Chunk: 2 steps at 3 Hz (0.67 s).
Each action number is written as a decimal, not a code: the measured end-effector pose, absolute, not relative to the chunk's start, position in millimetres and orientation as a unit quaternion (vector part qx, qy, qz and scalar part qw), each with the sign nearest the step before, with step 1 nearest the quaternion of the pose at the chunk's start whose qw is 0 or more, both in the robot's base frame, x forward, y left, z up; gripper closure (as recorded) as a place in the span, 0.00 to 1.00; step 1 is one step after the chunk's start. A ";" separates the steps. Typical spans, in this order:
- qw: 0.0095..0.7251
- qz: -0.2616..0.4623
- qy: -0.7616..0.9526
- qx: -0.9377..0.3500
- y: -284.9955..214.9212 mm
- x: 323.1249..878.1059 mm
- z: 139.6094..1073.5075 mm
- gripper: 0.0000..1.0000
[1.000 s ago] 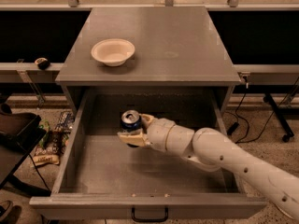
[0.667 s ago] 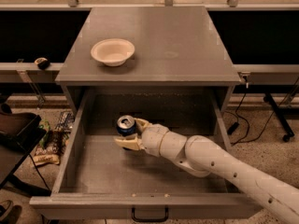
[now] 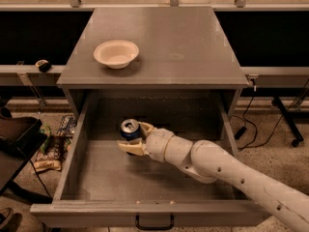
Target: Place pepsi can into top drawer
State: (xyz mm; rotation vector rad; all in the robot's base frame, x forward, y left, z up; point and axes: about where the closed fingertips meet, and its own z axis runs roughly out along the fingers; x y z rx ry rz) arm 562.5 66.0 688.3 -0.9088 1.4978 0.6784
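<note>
The robot's tool (image 3: 133, 138) is releasing the pepsi can (image 3: 130, 128) inside the open top drawer (image 3: 108, 180), its pale fingers (image 3: 127, 148) opening on either side of the blue can. The can stands upright with its silver top showing, over the left half of the drawer floor and below the front edge of the grey worktop (image 3: 193, 47); whether it touches the floor cannot be told. The white arm (image 3: 227, 170) reaches in from the lower right. A white bowl (image 3: 116, 53) sits near the worktop's left edge. The drawer's black handle (image 3: 154, 222) faces the camera.
</note>
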 end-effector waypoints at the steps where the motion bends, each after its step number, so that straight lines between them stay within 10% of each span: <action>1: 0.590 0.291 0.644 -0.390 66.1 562.5 688.3 0.19; 2: 0.590 0.291 0.644 -0.391 66.1 562.5 688.3 0.00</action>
